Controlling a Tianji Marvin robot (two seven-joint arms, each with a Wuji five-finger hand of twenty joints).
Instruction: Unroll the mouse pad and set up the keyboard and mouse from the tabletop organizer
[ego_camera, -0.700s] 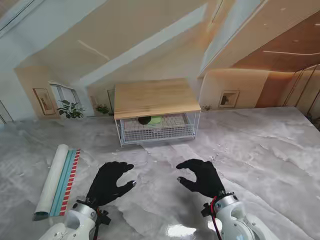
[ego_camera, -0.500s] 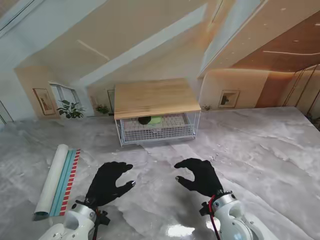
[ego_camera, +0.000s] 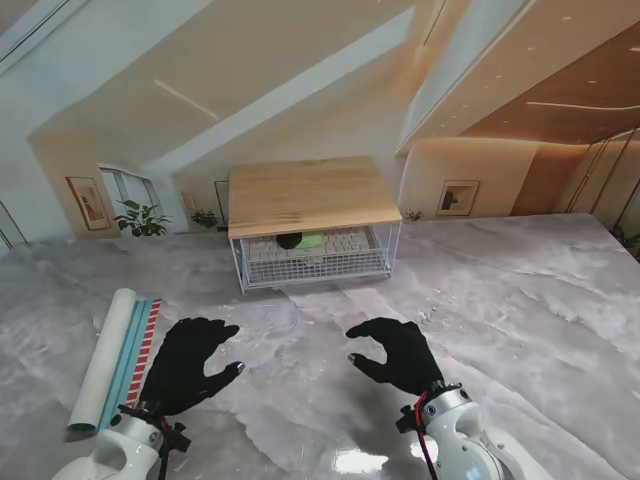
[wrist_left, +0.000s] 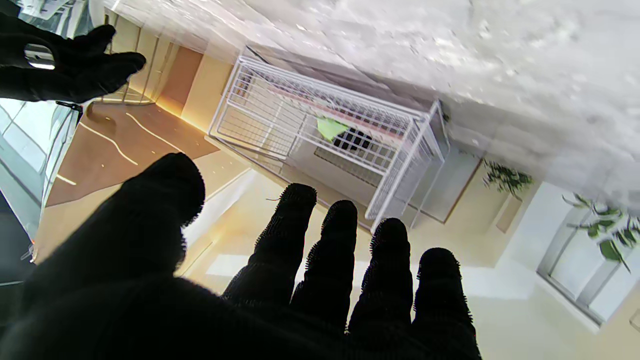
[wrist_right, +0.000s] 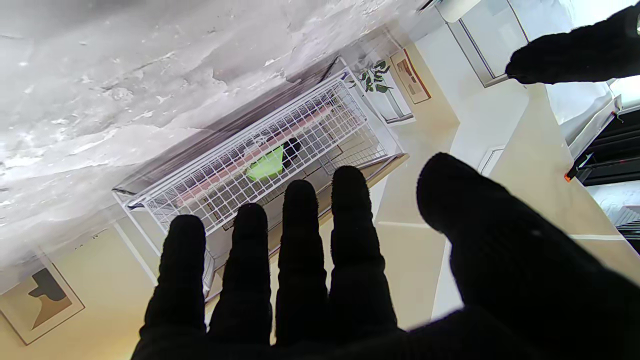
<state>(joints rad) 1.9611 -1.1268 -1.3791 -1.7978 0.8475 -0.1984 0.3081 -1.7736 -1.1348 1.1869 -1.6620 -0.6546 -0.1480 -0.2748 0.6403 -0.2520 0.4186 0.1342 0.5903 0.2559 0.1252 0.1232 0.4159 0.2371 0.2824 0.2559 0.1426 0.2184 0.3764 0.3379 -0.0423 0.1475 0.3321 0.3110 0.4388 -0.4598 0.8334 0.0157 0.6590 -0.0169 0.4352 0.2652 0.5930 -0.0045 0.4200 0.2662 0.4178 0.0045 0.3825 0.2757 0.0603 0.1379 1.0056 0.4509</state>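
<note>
A rolled mouse pad, white with teal and red-striped edges, lies on the marble table at my left. My left hand hovers open just right of it, fingers apart and holding nothing. My right hand is open too, near the table's middle. Farther from me stands the white wire organizer under a wooden top. Inside it lie a pale keyboard and a black and green mouse. Both wrist views show the organizer beyond the spread fingers.
The grey marble table stretches wide to the right of the organizer and in front of both hands. Behind the table the wall shows potted plants and framed pictures.
My left hand has shifted left toward the rolled mouse pad. My right hand has barely moved. Both stay open.
</note>
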